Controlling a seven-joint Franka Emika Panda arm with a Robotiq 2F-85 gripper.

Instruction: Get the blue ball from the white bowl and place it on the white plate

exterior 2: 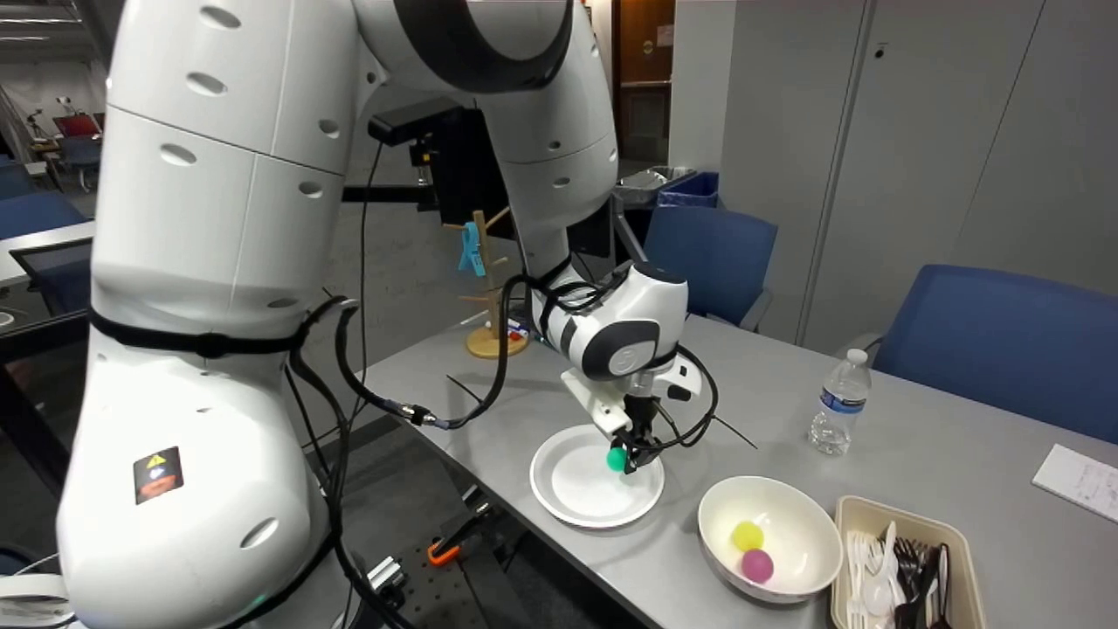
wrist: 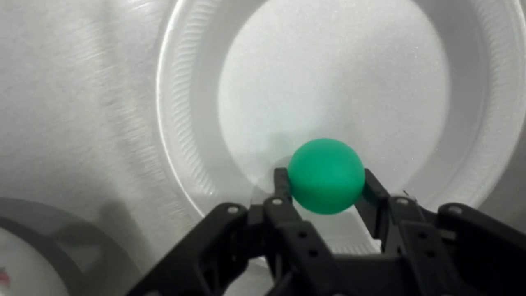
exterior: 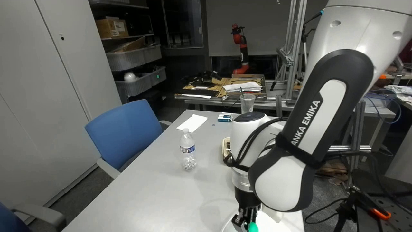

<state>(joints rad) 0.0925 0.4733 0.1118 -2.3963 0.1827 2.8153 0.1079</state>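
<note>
Wrist view: ball inside plate rim

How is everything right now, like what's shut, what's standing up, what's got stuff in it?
End effector: closed on the blue-green ball
Blue-green ball: held over the white plate; can't tell if they touch
White plate: flat, face up
White bowl: upright, yellow ball and pink ball inside
Water bottle: standing, cap on
Cutlery tray: open, cutlery inside
Clear cup: upright
Cabinet doors: shut
</note>
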